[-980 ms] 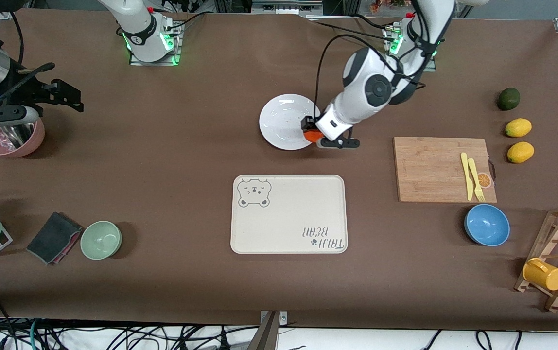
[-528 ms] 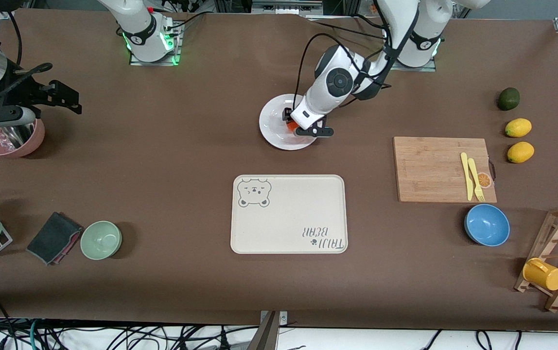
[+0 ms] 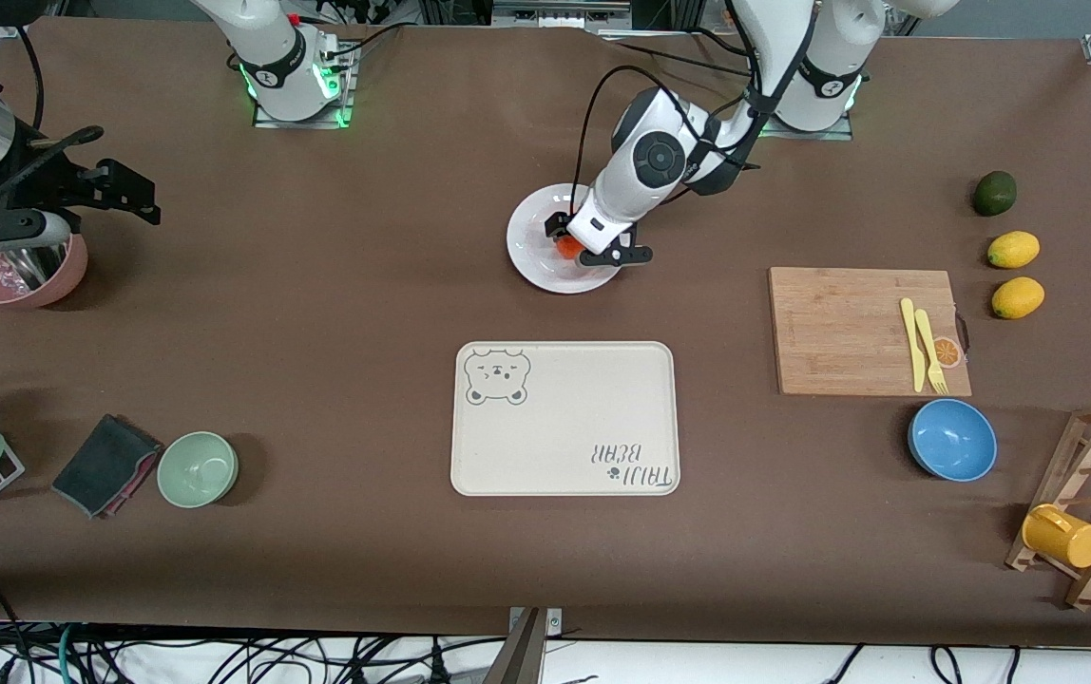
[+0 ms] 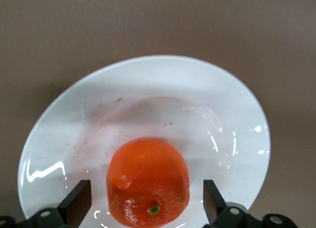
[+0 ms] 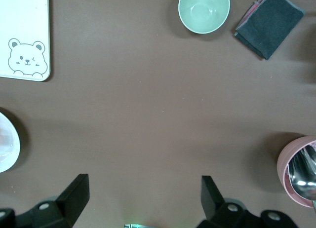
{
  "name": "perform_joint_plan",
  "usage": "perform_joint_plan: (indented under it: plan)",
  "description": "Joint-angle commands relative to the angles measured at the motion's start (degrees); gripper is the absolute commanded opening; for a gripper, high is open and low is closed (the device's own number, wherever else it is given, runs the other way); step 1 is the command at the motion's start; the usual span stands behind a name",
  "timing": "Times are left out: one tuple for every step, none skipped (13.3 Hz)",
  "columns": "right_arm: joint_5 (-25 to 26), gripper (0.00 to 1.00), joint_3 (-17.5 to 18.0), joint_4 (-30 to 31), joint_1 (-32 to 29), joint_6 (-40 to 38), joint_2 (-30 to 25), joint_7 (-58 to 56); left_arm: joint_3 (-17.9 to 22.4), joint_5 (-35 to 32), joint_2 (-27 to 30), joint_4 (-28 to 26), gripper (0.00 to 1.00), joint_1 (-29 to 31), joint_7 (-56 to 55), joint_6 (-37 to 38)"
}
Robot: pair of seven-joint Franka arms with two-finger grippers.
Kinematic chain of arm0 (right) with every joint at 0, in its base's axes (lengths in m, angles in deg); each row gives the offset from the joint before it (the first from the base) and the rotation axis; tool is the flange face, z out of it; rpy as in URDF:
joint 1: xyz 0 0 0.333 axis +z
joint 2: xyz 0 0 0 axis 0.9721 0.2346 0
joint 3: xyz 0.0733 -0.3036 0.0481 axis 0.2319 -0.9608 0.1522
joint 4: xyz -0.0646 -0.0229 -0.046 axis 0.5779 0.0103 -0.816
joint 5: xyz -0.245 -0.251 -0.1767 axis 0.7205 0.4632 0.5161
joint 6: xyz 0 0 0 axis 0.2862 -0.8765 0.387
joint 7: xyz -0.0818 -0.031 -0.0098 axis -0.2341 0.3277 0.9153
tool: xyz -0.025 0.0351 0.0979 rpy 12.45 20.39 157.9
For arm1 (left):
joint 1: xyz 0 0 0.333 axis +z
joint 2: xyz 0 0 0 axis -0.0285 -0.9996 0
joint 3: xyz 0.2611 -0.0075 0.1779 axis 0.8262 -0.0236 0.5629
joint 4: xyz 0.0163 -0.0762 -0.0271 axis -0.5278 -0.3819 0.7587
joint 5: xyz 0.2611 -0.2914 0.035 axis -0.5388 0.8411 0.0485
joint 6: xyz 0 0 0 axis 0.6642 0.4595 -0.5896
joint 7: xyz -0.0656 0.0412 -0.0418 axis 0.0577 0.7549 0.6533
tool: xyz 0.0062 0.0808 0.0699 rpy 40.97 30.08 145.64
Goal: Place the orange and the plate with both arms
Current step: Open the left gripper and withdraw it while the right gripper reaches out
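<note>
The orange (image 3: 566,247) rests on the white plate (image 3: 531,249) in the middle of the table, nearer the robots' bases than the cream tray. My left gripper (image 3: 572,243) is low over the plate and open, one finger on each side of the orange with a gap on both sides. In the left wrist view the orange (image 4: 148,181) sits on the plate (image 4: 148,85) between the fingers (image 4: 79,201) of the left gripper (image 4: 144,201). My right gripper (image 3: 142,195) waits, open and empty, over the right arm's end of the table; it also shows in the right wrist view (image 5: 143,193).
A cream bear tray (image 3: 564,418) lies nearer the camera than the plate. A cutting board (image 3: 840,332) with yellow cutlery, a blue bowl (image 3: 951,439), two lemons (image 3: 1013,250) and a mug rack (image 3: 1087,513) are at the left arm's end. A pink bowl (image 3: 18,271), green bowl (image 3: 198,468) and dark cloth (image 3: 106,464) are at the right arm's end.
My left gripper carried the orange from the plate's rim to over its middle and came down. Its fingers now stand apart from the orange. The right arm has barely moved.
</note>
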Motion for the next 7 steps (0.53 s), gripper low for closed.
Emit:
perform_joint_plan:
  plan:
    - [0.05, 1.00, 0.32, -1.46, -0.29, -0.89, 0.53, -0.48, 1.08, 1.12, 8.71, -0.76, 1.00, 7.76, 0.64, 7.46]
    - [0.05, 1.00, 0.41, -1.55, -0.12, -0.89, 0.53, -0.21, 1.00, 0.86, 11.01, -0.50, 1.00, 13.28, 1.17, 9.66]
    - [0.05, 1.00, 0.58, -1.46, 0.06, -1.06, 0.45, -0.04, 0.82, 0.86, 13.46, -0.41, 1.00, 18.30, 1.96, 12.64]
    - [0.05, 1.00, 0.67, -1.55, 0.06, -1.24, 0.45, -0.04, 0.73, 0.33, 15.66, -0.32, 1.00, 22.18, 3.36, 16.07]
    - [-0.04, 1.00, 0.76, -1.55, 0.14, -1.24, 0.45, -0.04, 0.73, -3.07, 17.86, -0.15, 1.00, 26.31, 5.98, 18.54]
    - [-0.04, 1.00, 0.93, -1.55, 0.23, -1.33, 0.36, -0.04, 0.73, -9.19, 19.28, 0.90, 1.00, 28.78, 8.79, 19.87]
    - [-0.04, 1.00, 1.02, -1.55, 0.67, -1.59, 0.36, -0.21, 0.73, -15.95, 20.60, 2.22, 1.00, 30.72, 9.78, 22.66]
